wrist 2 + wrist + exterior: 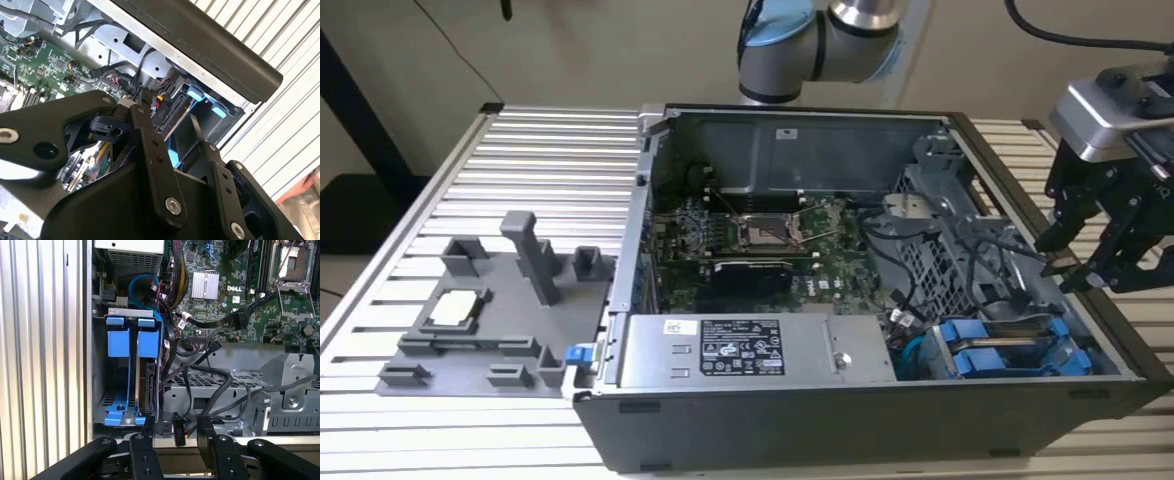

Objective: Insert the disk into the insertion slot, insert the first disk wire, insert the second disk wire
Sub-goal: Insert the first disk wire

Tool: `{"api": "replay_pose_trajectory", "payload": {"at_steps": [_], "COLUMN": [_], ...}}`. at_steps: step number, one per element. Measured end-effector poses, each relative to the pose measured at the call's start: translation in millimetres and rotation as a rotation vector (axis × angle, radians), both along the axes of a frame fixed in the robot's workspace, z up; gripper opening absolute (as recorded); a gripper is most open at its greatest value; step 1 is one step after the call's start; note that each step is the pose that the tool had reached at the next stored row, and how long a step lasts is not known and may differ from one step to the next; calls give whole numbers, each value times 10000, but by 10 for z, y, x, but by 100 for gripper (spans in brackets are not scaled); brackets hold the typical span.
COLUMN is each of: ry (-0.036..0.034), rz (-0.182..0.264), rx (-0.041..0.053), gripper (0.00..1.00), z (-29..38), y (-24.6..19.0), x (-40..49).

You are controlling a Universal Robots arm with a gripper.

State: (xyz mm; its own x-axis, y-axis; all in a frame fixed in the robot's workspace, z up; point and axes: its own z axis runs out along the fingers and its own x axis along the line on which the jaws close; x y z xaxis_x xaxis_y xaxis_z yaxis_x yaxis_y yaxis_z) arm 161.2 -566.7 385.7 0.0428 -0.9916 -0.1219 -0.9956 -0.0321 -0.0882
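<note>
Gripper (176, 424) hangs half-open, clamping nothing I can make out; a black wire plug (179, 429) stands in the gap between its fingers. Just beyond, the disk (146, 385) is seated on edge in its blue carrier (148, 340) in the case's (854, 420) corner bay, long axis running away from the fingers.

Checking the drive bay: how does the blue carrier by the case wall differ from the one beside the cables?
The carrier by the case wall looks empty, bay floor showing through; the carrier beside the cables holds a drive. The gripper hangs nearer the cable-side carrier than the wall-side one. Both are blue and upright, side by side.
</note>
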Motion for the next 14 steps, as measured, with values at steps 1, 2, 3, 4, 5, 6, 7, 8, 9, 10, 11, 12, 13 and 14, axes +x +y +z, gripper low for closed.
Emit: {"api": "replay_pose_trajectory", "payload": {"at_steps": [1,2,3,4,5,6,7,8,9,10,11,12,13,14], "ry": [0,0,0,-1,0,0,0,0,0,0,0,0,0,0], "rz": [0,-1,-1,-1,-1,-1,-1,-1,-1,-1,0,-1,-1,-1], "rx": [0,0,0,1,0,0,-1,0,1,0,1,0,0,0], "gripper": [47,47,47,47,47,45,38,38,32,26,26,19,19,19], "z": [0,0,0,0,0,0,0,0,0,0,0,0,0,0], "y": [0,0,0,0,0,0,0,0,0,0,0,0,0,0], "x": [0,-1,-2,-2,-3,-3,-4,-4,-5,-5,-5,-6,-7,-7]}}
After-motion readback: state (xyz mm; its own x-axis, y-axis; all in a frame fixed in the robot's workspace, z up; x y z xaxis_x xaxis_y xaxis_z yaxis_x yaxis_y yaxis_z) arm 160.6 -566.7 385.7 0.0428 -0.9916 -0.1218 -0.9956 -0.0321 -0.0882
